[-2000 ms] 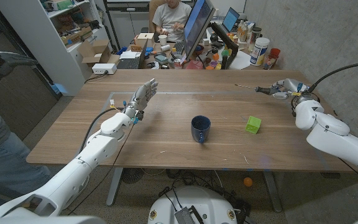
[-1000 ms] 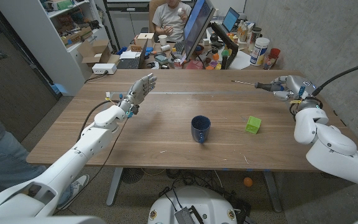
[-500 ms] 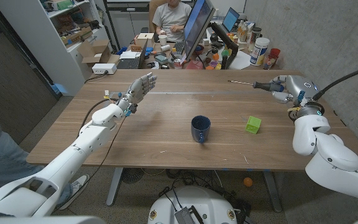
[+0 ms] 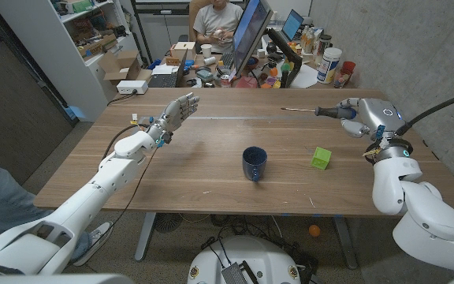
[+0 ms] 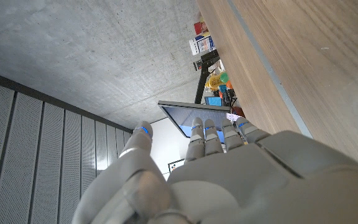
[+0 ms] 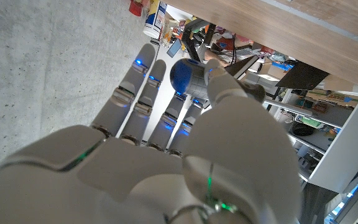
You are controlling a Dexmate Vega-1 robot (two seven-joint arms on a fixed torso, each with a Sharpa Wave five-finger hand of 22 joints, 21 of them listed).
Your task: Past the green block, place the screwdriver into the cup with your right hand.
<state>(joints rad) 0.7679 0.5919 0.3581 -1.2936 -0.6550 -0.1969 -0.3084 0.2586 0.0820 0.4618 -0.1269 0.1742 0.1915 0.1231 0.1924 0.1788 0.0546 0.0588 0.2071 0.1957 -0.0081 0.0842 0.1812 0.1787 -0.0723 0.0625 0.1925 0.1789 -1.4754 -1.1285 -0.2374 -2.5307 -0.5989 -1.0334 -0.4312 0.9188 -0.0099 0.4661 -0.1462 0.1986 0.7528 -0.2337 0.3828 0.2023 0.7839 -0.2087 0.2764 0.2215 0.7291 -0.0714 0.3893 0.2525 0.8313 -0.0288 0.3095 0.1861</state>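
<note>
Wooden planks of the table [image 4: 211, 170] stretch wide around the dark blue cup [image 4: 254, 163], which stands upright near the middle with bare wood on every side. Beyond the cup, past the table's far edge, a cluttered desk with a monitor [image 4: 250, 31] and a seated person [image 4: 217, 22] closes off the background.

Right of the cup, apart from it, sits the green block [image 4: 321, 158], with open wood between the 2 and more between the block and the table's right edge. Farther from the cup than the block, near the far right corner, the right hand [image 4: 366, 116] grasps the screwdriver [image 4: 319, 111] by its handle; the thin shaft points back toward the cup's side of the table, lifted above the wood. In the right wrist view the right hand [image 6: 185, 124] has its thumb pressed over the blue handle of the screwdriver [image 6: 188, 76], fingers laid along it.

Left of the cup and toward the far edge, the left hand [image 4: 178, 112] hangs released, fingers spread and raised, grasping nothing, well apart from the cup. The left wrist view shows the left hand [image 5: 210, 168] with extended fingers beside the table's edge.
</note>
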